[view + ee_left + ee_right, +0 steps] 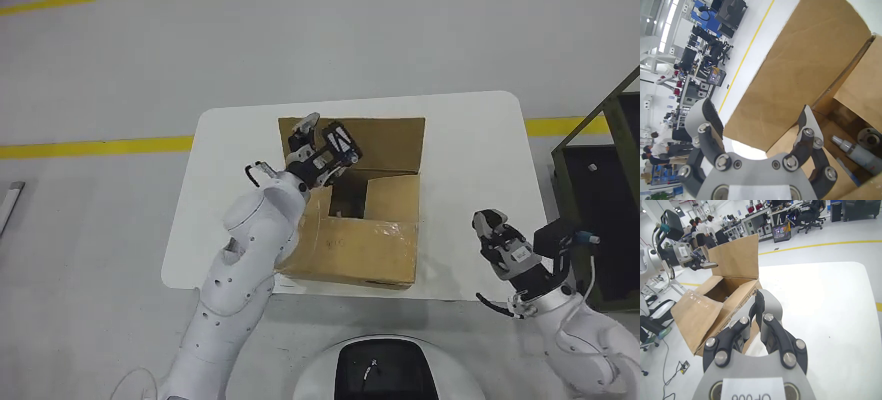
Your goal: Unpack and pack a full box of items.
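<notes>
An open brown cardboard box (pixel 350 245) stands in the middle of the white table (pixel 470 130), its flaps spread and one far flap (pixel 734 256) standing upright. My left gripper (pixel 330 150) hangs open over the box's far left corner, and that flap (pixel 800 66) lies just beyond its fingers. Down inside the box (pixel 857 79) lie a white spray bottle (pixel 857 151) and a round metal flange (pixel 869 139). My right gripper (pixel 757 302) is shut and empty, above the table to the right of the box (pixel 696 313). In the right wrist view the left gripper (pixel 710 265) is at the flap's edge.
A dark green rack (pixel 600 180) stands off the table's right edge. The table's right part (pixel 819 304) is bare. Cables and a floor socket (pixel 684 364) lie on the floor, and desks and chairs stand far behind.
</notes>
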`<state>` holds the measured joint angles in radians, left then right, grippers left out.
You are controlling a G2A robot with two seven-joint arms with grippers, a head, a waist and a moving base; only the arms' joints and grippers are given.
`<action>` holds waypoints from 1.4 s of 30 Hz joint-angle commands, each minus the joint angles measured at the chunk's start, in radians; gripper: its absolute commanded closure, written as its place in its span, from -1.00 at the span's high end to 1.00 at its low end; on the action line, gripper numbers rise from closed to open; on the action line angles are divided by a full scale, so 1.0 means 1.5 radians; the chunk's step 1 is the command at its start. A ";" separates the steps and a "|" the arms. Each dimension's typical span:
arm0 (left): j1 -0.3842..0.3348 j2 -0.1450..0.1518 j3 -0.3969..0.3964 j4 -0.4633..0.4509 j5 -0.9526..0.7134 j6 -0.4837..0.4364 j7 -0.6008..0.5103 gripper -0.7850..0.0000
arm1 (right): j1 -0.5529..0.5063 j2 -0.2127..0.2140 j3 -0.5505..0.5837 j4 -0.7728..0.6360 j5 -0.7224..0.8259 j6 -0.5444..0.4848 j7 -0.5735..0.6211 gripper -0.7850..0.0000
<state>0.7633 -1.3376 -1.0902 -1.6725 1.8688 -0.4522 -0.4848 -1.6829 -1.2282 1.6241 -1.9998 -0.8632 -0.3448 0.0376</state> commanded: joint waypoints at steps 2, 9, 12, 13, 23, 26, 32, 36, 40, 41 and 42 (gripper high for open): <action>0.066 0.007 -0.039 -0.066 -0.049 -0.027 -0.016 1.00 | 0.006 0.004 0.018 0.009 0.033 -0.045 0.028 -1.00; 0.162 0.017 -0.114 -0.150 -0.146 -0.022 -0.005 1.00 | 0.016 0.013 0.042 0.047 0.094 -0.161 0.065 -1.00; 0.194 0.021 -0.142 -0.181 -0.160 -0.016 -0.018 1.00 | 0.016 0.016 0.063 0.056 0.035 -0.156 0.072 -1.00; 0.204 0.021 -0.151 -0.192 -0.172 -0.009 -0.020 1.00 | 0.016 0.016 0.063 0.056 0.035 -0.156 0.072 -1.00; 0.216 0.025 -0.164 -0.215 -0.170 -0.016 -0.031 1.00 | 0.016 0.016 0.063 0.056 0.035 -0.156 0.072 -1.00; 0.216 0.025 -0.164 -0.215 -0.170 -0.016 -0.031 1.00 | 0.026 0.016 0.063 0.049 0.090 -0.152 0.070 -1.00; 0.216 0.025 -0.164 -0.215 -0.170 -0.016 -0.031 1.00 | 0.083 0.027 0.074 0.039 0.233 -0.162 0.210 -1.00; 0.216 0.025 -0.164 -0.215 -0.170 -0.016 -0.031 1.00 | 0.142 0.039 0.068 0.051 0.288 -0.162 0.360 -1.00; 0.216 0.025 -0.164 -0.215 -0.170 -0.016 -0.031 1.00 | 0.203 0.048 0.039 0.074 0.314 -0.158 0.468 -1.00; 0.216 0.025 -0.164 -0.215 -0.170 -0.016 -0.031 1.00 | 0.218 0.050 0.034 0.079 0.312 -0.163 0.487 -1.00; 0.216 0.025 -0.164 -0.215 -0.170 -0.016 -0.031 1.00 | 0.230 0.051 0.030 0.088 0.311 -0.168 0.496 -1.00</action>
<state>1.0867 -1.3006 -1.3365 -1.9946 1.6140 -0.4755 -0.5317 -1.3591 -1.1536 1.6747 -1.8803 -0.3938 -0.5887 0.7605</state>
